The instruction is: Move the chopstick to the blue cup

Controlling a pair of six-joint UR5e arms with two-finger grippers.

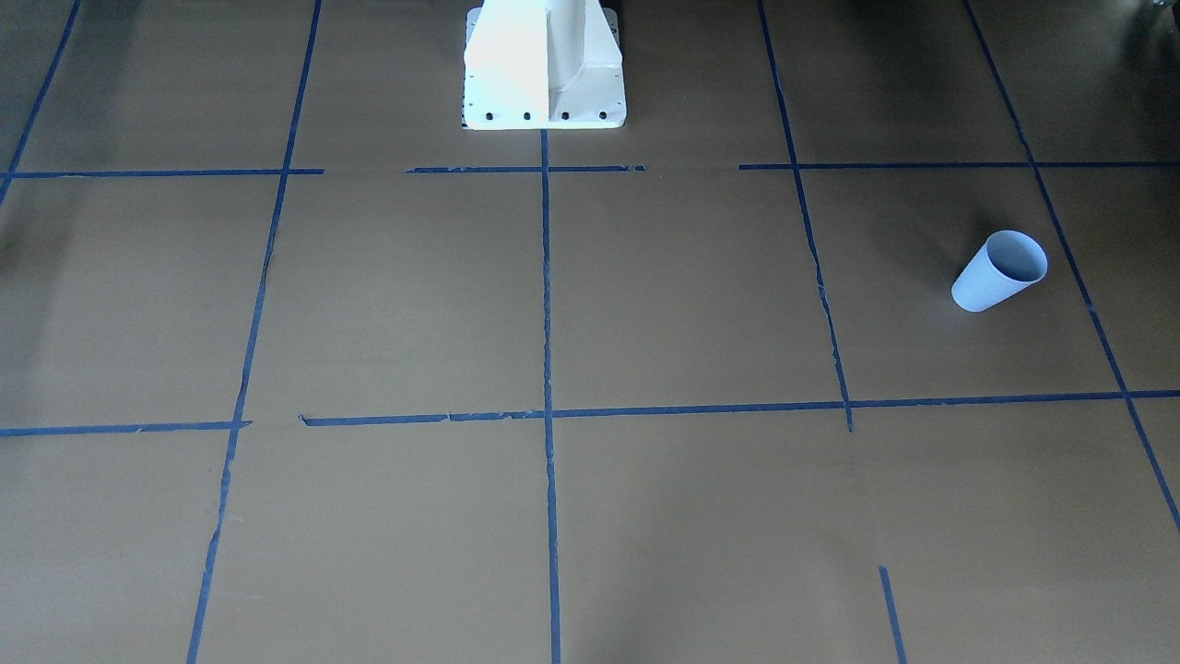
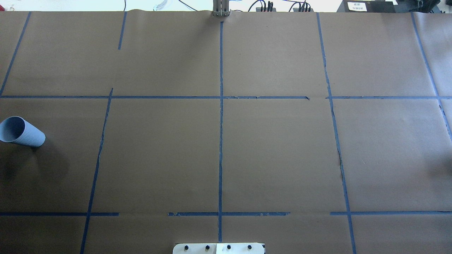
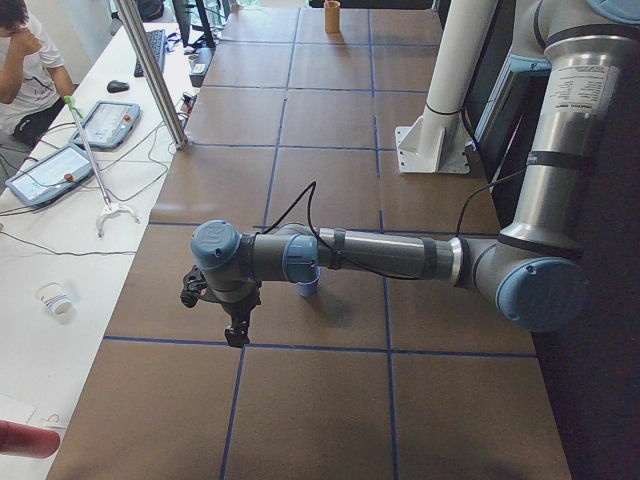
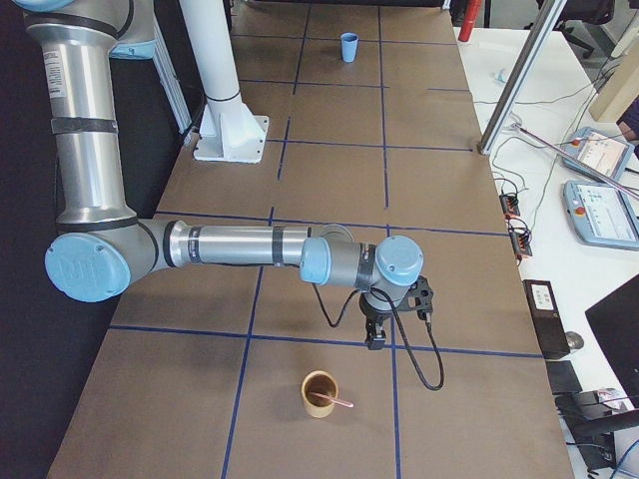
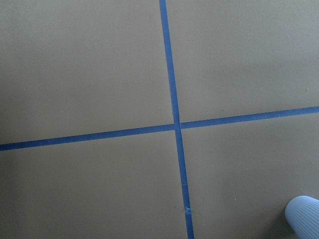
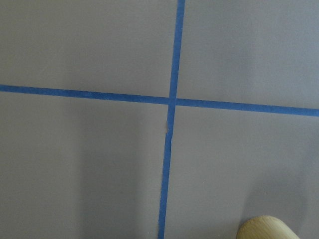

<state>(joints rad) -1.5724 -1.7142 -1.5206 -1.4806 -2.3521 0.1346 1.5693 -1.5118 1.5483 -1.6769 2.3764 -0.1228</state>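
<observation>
The pale blue ribbed cup point(image 1: 1000, 270) stands upright on the brown paper near the table's end on my left side. It also shows in the overhead view point(image 2: 21, 132), in the left wrist view point(image 5: 304, 218) and far off in the exterior right view point(image 4: 348, 46). One pinkish chopstick point(image 4: 337, 401) leans in a brown cup point(image 4: 320, 394) at the other end. My left gripper point(image 3: 237, 332) hangs over the table a little beside the blue cup point(image 3: 308, 288). My right gripper point(image 4: 374, 337) hangs just beyond the brown cup. I cannot tell whether either is open or shut.
The white robot pedestal point(image 1: 544, 65) stands at the table's middle edge. Blue tape lines grid the paper. A side bench with teach pendants point(image 3: 110, 122), a metal post point(image 3: 150, 70) and a seated person point(image 3: 25, 70) runs along the far edge. The brown cup's lower side shows in the right wrist view.
</observation>
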